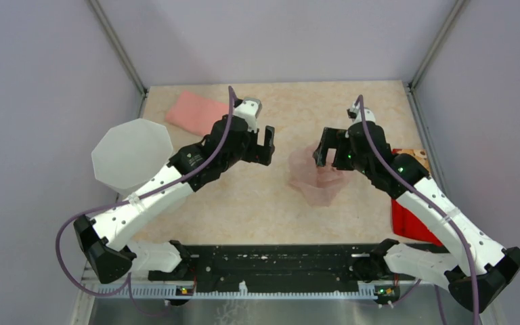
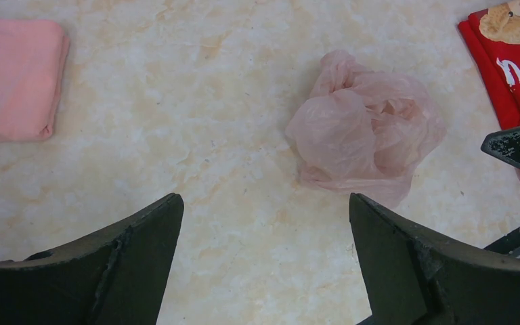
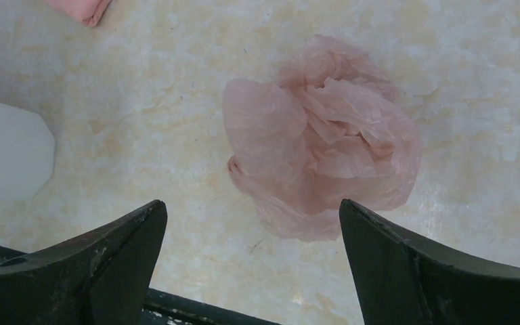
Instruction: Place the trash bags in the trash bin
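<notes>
While the trash bag (image 1: 315,177) lies crumpled on the table (image 1: 244,203), well apart from the trash bin (image 1: 132,154) at the far left, you are at the approach step, with nothing grasped. From above, your left gripper (image 1: 265,145) and right gripper (image 1: 321,147) face each other, both spread wide and empty, the right one over the bag's far edge. Through the left wrist camera, the bag sits ahead and right of the parted fingers (image 2: 128,271), with a folded pink cloth (image 2: 13,78) far left and a red packet (image 2: 508,61) cut off at the border. Through the right wrist camera, the bag lies just beyond the gap between the fingers, and only a corner of the bin shows. Your next move, I judge, calls for lowering the right gripper onto a raised fold, since the film looks thin and floppy. Nothing touches the bag, and the bin's inside is hard to make out
</notes>
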Controlling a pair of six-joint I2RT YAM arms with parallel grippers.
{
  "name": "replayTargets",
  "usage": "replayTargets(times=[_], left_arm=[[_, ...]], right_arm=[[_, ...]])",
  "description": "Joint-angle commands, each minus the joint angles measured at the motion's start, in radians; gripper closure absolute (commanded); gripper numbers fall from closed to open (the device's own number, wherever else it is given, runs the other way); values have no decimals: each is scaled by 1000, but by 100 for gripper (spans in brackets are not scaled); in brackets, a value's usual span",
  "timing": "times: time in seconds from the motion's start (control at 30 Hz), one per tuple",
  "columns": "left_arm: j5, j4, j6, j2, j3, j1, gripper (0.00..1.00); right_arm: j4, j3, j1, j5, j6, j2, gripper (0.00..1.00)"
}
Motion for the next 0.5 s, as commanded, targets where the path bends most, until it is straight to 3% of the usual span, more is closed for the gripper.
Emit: replayTargets(times=[0.0, 0.47], left_arm=[[6, 13, 11, -7, 47, 0, 1], [122, 22, -11, 2, -5, -1, 1]], right_arm=[[-4, 13, -5, -10, -20, -2, 1], [114, -118, 18, -150, -11, 77, 1]])
